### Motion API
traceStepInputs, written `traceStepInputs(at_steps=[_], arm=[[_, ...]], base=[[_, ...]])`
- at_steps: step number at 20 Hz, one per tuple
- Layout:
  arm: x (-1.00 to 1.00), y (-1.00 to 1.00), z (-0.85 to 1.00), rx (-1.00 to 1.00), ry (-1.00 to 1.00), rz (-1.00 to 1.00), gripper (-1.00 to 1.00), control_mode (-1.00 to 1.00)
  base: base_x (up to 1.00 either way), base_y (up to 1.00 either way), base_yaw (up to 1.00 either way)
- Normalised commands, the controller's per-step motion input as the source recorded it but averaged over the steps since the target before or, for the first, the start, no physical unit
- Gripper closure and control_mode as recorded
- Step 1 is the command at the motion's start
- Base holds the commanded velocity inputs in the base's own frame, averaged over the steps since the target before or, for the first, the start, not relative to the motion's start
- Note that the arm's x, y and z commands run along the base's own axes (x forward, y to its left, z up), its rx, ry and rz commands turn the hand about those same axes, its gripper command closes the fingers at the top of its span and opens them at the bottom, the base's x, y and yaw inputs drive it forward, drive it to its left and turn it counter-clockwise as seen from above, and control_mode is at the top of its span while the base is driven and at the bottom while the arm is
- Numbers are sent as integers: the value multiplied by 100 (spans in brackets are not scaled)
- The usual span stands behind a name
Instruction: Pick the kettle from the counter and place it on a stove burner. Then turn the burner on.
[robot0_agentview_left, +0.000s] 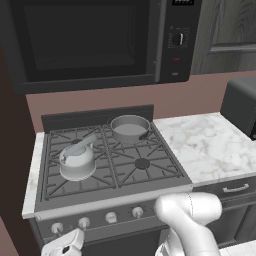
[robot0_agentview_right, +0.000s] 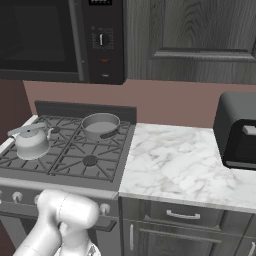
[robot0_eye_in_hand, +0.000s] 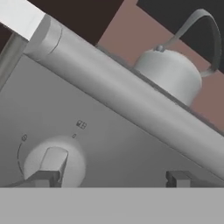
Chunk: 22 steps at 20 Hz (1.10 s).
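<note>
Burner-lighting step in hand: gripper spread open and empty at the round silver stove knob, squat silvery metal kettle already up beyond on the front-left dark grated burner; next, probably centring, clamping, twisting.

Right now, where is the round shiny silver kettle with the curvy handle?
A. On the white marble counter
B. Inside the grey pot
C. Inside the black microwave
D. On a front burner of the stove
D: the round silvery metal kettle sits on the dark grate over the front left stove burner, apart from the straight-sided grey pot behind it.
</note>
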Motion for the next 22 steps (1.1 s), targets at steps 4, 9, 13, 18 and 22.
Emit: traceStepInputs(at_steps=[4,9,13,18,22], arm=[[25,27,-38,0,0,0,-100,-100],[5,66,-39,0,0,0,-100,-100],[9,35,-7,0,0,-1,-100,-100],[9,0,0,0,-1,0,-100,-100],[18,0,0,0,0,0,-100,-100]], base=[[0,0,0],[0,0,0],[0,0,0],[0,0,0],[0,0,0]])
